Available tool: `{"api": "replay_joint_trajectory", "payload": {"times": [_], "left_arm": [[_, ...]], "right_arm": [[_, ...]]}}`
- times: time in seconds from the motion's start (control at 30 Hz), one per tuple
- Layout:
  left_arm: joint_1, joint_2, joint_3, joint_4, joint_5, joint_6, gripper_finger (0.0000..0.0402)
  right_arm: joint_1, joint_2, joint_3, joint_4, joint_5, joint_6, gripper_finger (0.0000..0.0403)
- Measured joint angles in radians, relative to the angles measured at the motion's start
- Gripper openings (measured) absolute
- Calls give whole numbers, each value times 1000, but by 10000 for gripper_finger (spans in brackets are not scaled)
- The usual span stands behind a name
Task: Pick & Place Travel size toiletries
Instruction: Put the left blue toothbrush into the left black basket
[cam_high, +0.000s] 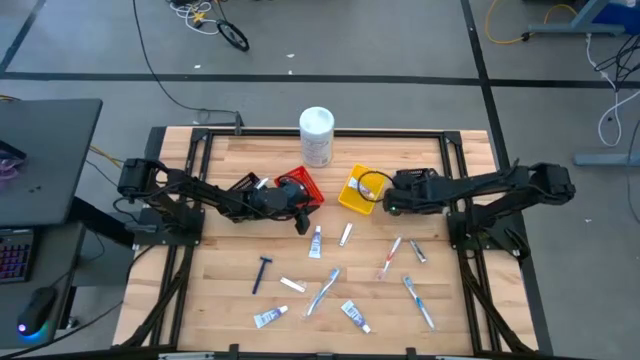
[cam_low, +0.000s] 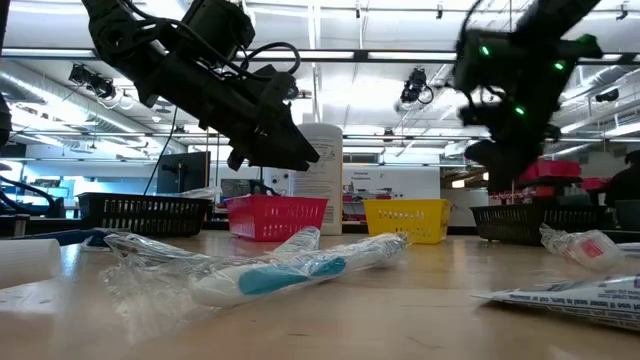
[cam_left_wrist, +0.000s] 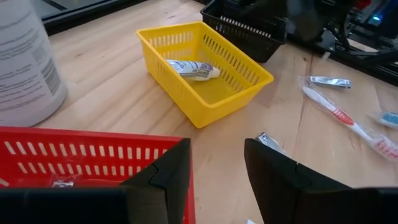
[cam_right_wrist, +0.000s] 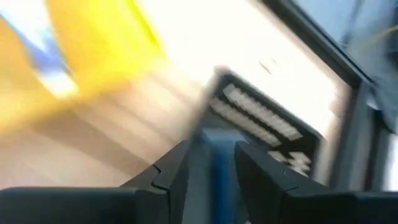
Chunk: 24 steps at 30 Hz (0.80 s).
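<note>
Yellow slotted plastic basket (cam_left_wrist: 233, 84) cradles one small printed tube (cam_left_wrist: 193, 70).

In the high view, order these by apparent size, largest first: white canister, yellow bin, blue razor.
1. White canister
2. Yellow bin, only slightly smaller, so nearly a tie
3. Blue razor, clearly the smallest

no text can be read. the tall white cylindrical canister (cam_left_wrist: 25, 59) carries lines of grey print on its label, too blurred to make out. the small white tube with dark print (cam_left_wrist: 193, 70) in the yellow slotted plastic basket (cam_left_wrist: 249, 87) shows markings, also illegible.
</note>
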Motion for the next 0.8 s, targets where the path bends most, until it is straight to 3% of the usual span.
{"api": "replay_joint_trajectory", "payload": {"times": [0.1,0.2,0.3,0.4,0.5,0.67,0.8], "left_arm": [[2,0,0,1,-1,2,158],[4,0,0,1,-22,7,158],[5,0,0,3,-74,48,158],[6,0,0,9,-123,84,158],[5,0,1,12,-147,108,158],[7,0,1,14,-150,169,158],[7,0,1,11,-150,179,158]], "right_arm": [[0,0,19,199,-1,-46,137],[3,0,4,561,-76,-196,137],[3,9,-45,944,-270,-380,138],[4,21,-86,1233,-458,-464,138],[11,29,-122,1359,-548,-459,138],[50,29,-180,1343,-532,-383,138],[107,29,-206,1352,-614,-347,138]]}}
